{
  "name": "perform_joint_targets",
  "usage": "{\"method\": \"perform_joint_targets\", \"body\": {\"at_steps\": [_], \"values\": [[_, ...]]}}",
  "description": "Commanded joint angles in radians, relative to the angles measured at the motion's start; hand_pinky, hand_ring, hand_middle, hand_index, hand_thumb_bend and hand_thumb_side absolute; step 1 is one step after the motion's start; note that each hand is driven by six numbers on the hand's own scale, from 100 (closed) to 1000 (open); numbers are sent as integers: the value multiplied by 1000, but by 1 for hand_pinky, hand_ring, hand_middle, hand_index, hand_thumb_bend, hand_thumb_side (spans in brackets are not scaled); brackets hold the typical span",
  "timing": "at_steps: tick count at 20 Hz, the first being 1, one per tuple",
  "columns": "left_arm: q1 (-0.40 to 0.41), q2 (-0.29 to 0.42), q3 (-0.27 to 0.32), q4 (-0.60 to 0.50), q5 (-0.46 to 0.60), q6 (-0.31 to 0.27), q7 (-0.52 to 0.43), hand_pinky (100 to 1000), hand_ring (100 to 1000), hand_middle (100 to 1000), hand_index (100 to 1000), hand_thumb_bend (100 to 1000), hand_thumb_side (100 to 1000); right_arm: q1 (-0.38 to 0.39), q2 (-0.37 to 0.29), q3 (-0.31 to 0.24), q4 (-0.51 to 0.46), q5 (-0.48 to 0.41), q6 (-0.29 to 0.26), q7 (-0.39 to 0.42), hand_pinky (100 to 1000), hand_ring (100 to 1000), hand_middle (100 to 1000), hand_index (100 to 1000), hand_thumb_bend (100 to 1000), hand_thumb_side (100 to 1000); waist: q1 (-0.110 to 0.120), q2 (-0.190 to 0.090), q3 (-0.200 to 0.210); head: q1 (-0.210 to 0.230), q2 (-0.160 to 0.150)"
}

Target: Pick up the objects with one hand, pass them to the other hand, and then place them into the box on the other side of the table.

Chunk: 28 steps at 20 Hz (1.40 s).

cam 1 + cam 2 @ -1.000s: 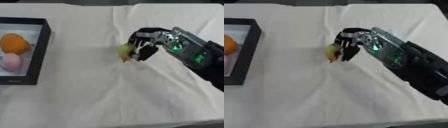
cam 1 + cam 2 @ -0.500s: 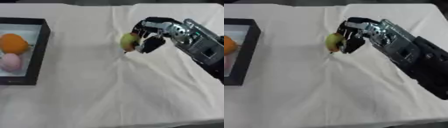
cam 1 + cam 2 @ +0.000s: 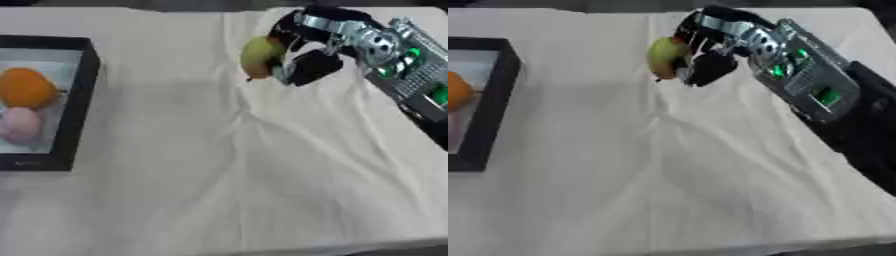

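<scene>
Pear-like fruit (image 3: 259, 56) – in right hand (image 3: 302, 65)

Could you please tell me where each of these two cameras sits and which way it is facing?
Left eye view: in the head, looking down at the cloth; shows part of the box at left, and the right hand with fingers curled round a pear.
Right eye view: beside it, facing the same way; the box is cut off further, more of the right arm shows.
Both share the hand, pear and box; no left hand.
</scene>
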Motion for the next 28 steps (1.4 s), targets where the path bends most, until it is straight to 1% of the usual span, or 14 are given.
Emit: {"method": "perform_joint_targets", "body": {"at_steps": [1, 7, 10, 16, 17, 20, 23, 25, 28], "values": [[-12, 19, 10, -22, -1, 2, 0, 675, 758, 764, 807, 451, 579, -12, -10, -26, -20, -30, 2, -45, 815, 753, 628, 608, 100, 100, 13, -24, 1, 2, -20], [-16, 19, 9, -26, -2, 3, -2, 674, 759, 764, 807, 450, 579, -3, 31, -22, -10, -128, -12, -157, 806, 755, 624, 603, 100, 100, 17, -23, 2, 2, -38], [-18, 18, 8, -27, -2, 3, -3, 674, 760, 764, 806, 450, 579, 0, 50, -16, -4, -166, -22, -197, 803, 755, 624, 602, 100, 100, 19, -22, 3, 1, -44], [-17, 15, 5, -28, -2, 3, -9, 674, 760, 764, 806, 448, 580, 7, 85, -19, 0, -197, -47, -249, 800, 756, 622, 598, 100, 100, 22, -21, 2, 1, -55], [-18, 15, 4, -28, -2, 2, -11, 675, 761, 764, 806, 459, 573, 8, 91, -19, 0, -201, -51, -255, 800, 757, 621, 597, 100, 100, 22, -21, 2, 0, -56], [-18, 14, 1, -29, -6, 1, -22, 675, 761, 763, 802, 449, 573, 12, 107, -23, 0, -217, -62, -276, 798, 757, 619, 595, 100, 100, 23, -20, 2, 1, -60], [-17, 13, -2, -29, -11, 1, -34, 675, 757, 755, 798, 454, 552, 19, 123, -29, -2, -240, -74, -300, 796, 757, 618, 593, 100, 100, 24, -19, 2, 1, -60], [-15, 14, -10, -31, -15, -1, -54, 678, 754, 748, 797, 466, 519, 23, 133, -32, -6, -257, -86, -310, 795, 758, 618, 592, 100, 100, 25, -18, 2, 2, -61], [-11, 18, -31, -37, -38, -13, -130, 685, 760, 752, 802, 463, 475, 28, 147, -36, -8, -275, -101, -321, 794, 758, 617, 591, 100, 100, 25, -17, 1, 4, -61]]}}
